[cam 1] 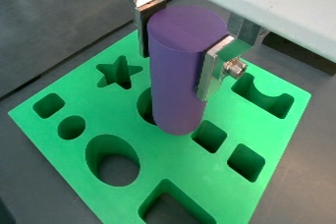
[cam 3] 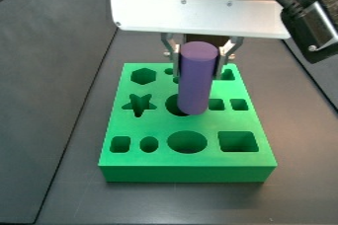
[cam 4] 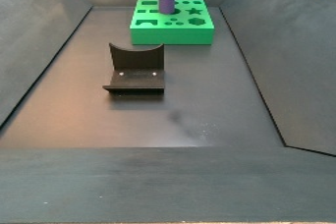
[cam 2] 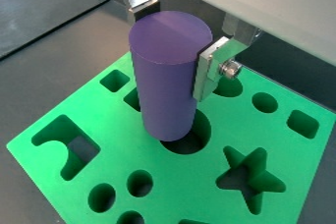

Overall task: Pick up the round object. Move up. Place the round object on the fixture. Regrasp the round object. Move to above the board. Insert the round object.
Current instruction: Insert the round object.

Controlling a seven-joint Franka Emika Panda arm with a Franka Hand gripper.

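1. Purple peg (cam 1: 179, 66) fills both wrist views, upright, our gripper (cam 2: 171, 33) clamped on its upper part, silver fingers (cam 1: 215, 67) pressing its sides.
2. We judge we are at the insert step: the peg's lower end is still above the board, off to one side of the middle round hole (cam 2: 188, 140).
3. Next we need a shift over the hole, a straight, vertical descent, then release.
4. Star hole (cam 2: 250, 174) and other cut-outs lie nearby; nothing blocks us.
5. Our fixture (cam 4: 134, 69) stands empty, well apart on the floor.
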